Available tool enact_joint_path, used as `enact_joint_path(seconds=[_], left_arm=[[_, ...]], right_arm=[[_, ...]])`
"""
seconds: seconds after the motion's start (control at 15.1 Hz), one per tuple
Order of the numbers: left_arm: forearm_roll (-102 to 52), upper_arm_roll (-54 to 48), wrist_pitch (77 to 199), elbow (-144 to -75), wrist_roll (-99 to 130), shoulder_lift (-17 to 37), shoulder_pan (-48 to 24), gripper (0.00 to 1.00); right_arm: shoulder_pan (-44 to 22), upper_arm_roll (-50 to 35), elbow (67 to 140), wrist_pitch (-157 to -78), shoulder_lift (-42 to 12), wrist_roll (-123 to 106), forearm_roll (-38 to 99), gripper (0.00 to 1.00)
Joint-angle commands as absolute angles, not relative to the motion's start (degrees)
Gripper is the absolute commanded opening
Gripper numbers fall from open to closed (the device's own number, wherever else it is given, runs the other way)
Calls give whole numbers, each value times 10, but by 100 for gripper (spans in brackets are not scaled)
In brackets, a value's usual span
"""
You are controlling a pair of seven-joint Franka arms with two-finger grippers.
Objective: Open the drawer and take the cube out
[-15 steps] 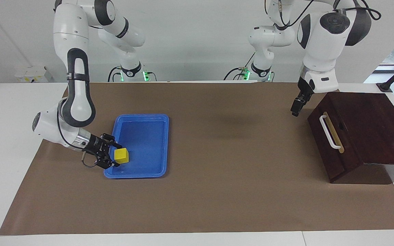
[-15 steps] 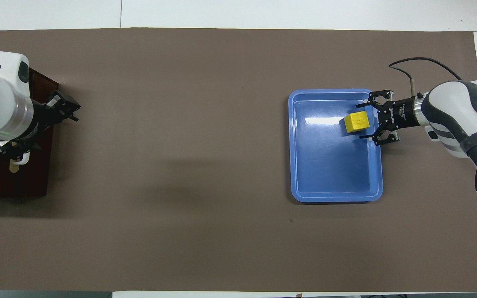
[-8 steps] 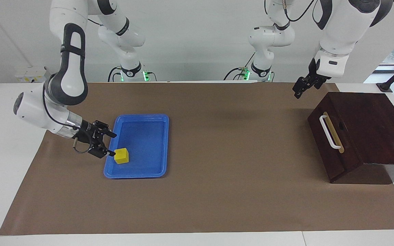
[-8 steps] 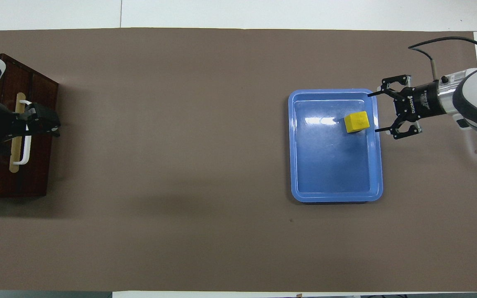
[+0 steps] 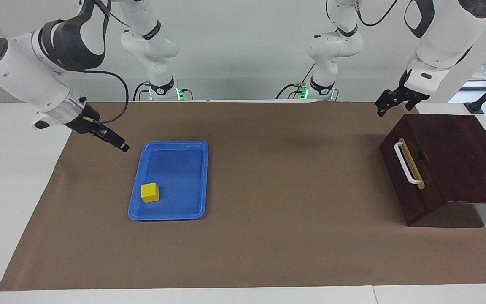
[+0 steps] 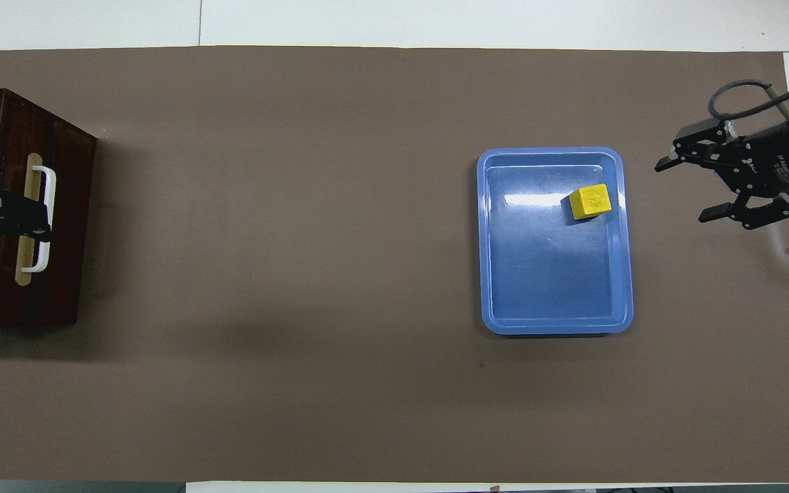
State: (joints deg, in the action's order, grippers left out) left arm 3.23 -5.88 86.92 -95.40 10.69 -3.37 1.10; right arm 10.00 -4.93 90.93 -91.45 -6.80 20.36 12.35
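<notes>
Small yellow cube (image 5: 149, 192) sitting in flat blue plastic tray (image 5: 192, 177), toward right arm's end of worktop. Right pincer (image 6: 692, 185) pulling back, lifting, open, empty. Left pincer (image 5: 384, 105) rising over dark brown wooden drawer (image 5: 411, 181), open. Drawer shut. Task looking finished.

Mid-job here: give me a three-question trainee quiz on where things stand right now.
1. True or false: the small yellow cube lies in the flat blue plastic tray.
2. Is the dark wooden drawer with the white bar handle open or shut?
3. Which gripper holds something? A left gripper B right gripper C neither

Key: 1 true; 2 shut; 3 C, both are open and raised, away from the cube.
</notes>
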Motion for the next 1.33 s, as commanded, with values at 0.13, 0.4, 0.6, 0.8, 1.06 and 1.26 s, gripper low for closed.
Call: enact_joint_path(seconds=[0.13, 0.4, 0.6, 0.8, 1.06, 1.26], left_arm=[[26, -61, 905, -972, 102, -51, -25, 100], [23, -62, 883, -954, 91, -46, -24, 100], [11, -61, 850, -951, 62, -44, -21, 100], [-3, -58, 839, -946, 11, -43, -18, 100], [-22, -54, 842, -947, 11, -43, -18, 100], [-20, -54, 842, -947, 11, -44, -18, 100]], right_arm=[[84, -51, 913, -860, 13, 63, 47, 100], [31, -20, 913, -818, 33, -33, -13, 100], [13, -3, 947, -800, 49, -33, -14, 100], [22, -4, 964, -819, 40, -29, -11, 100], [39, -11, 962, -860, 36, -20, -17, 100], [41, -11, 936, -862, 24, -19, -11, 100]])
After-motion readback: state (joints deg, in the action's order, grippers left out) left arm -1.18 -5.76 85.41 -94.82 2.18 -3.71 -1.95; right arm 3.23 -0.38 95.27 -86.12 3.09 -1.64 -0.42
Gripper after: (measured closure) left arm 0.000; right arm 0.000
